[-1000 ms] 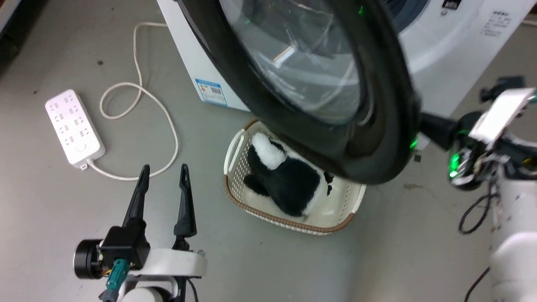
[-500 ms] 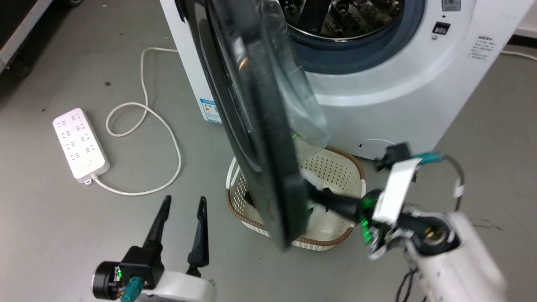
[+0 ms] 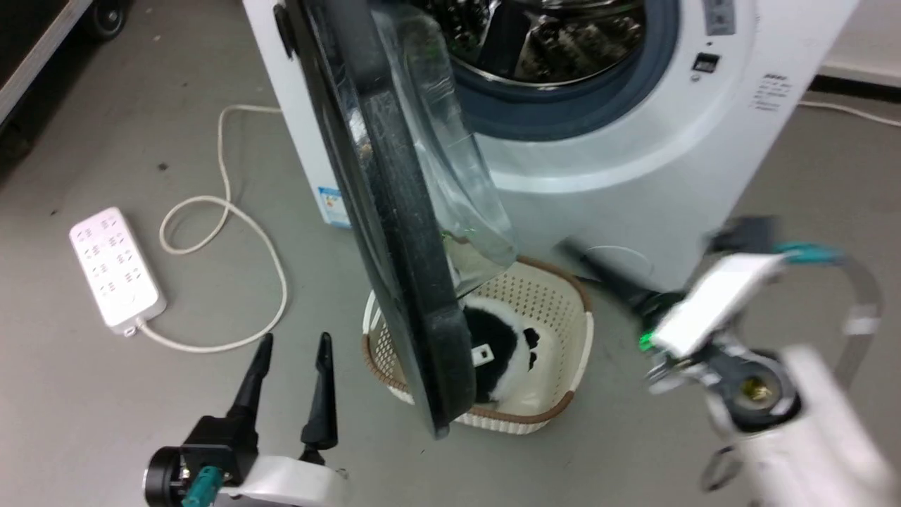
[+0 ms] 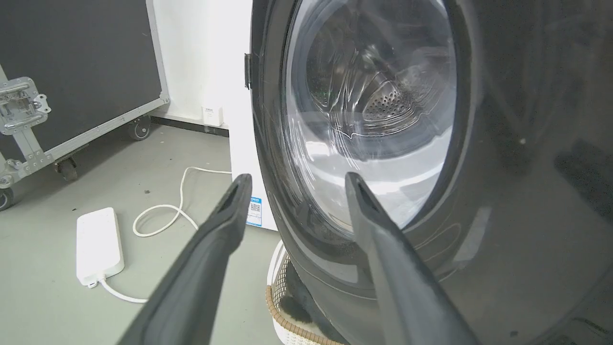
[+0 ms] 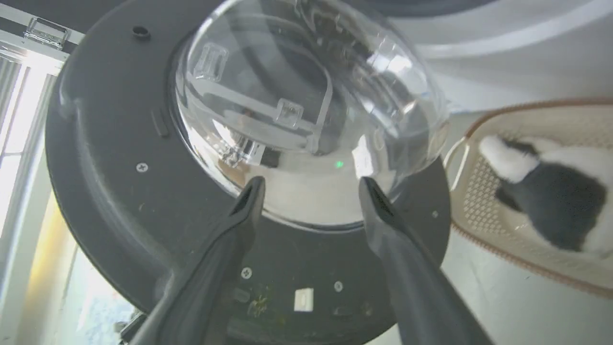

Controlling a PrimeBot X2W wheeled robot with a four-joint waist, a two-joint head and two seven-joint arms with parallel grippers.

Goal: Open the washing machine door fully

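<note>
The door, swung roughly square to the machine, is flanked by two parted, empty grippers: its bowl side is faced by the right gripper, its outer side by the left gripper, so pushing is judged the right's.

I can read no text from here: the blue label sticker left of centre on the washing machine and the grey print at upper right are too small.
</note>
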